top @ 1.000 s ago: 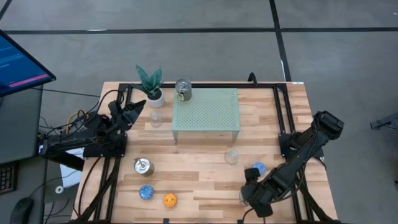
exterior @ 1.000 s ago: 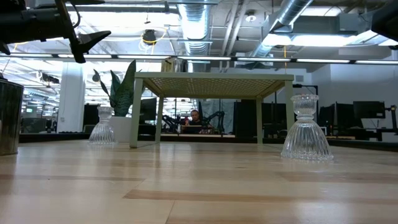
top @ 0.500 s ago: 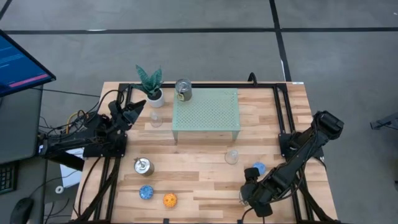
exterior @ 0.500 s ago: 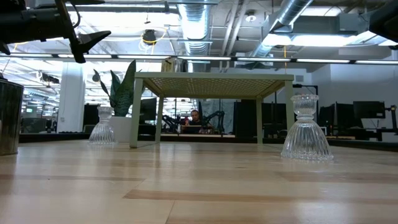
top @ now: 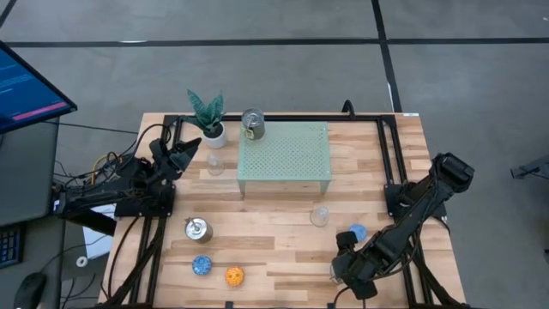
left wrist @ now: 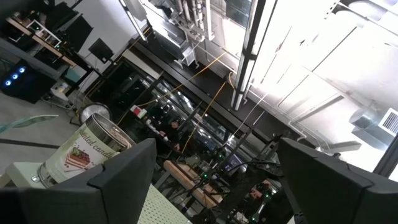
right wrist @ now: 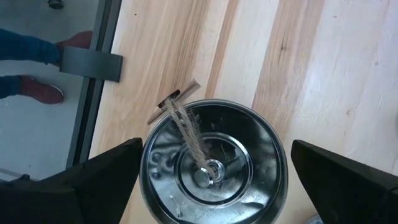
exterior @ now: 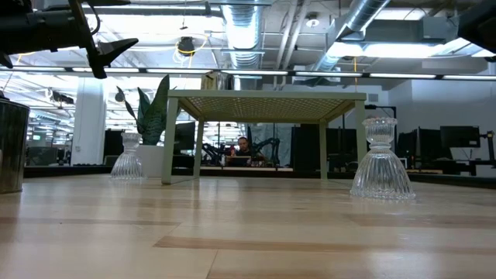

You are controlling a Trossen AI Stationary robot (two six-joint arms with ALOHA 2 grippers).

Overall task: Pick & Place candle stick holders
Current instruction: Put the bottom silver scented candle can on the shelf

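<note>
My right gripper [right wrist: 214,155] hangs open near the table's near right edge, pointing down. One finger stands on either side of a shiny silver candle stick holder [right wrist: 211,165] that sits upright on the wood, and neither touches it. My left gripper [top: 184,154] waits open above the far left of the table. Other holders rest on the table: silver [top: 197,229], blue [top: 202,265], orange [top: 233,276], blue [top: 356,232], clear glass [top: 319,215] and clear glass [top: 214,163]. Another silver one [top: 252,124] stands on the stand's far left corner.
The pale green perforated stand [top: 286,153] occupies the far middle, and a potted plant [top: 207,116] stands to its left. Black frame rails [top: 390,163] run along both sides of the table. A person's shoe [right wrist: 37,90] shows on the floor past the near edge.
</note>
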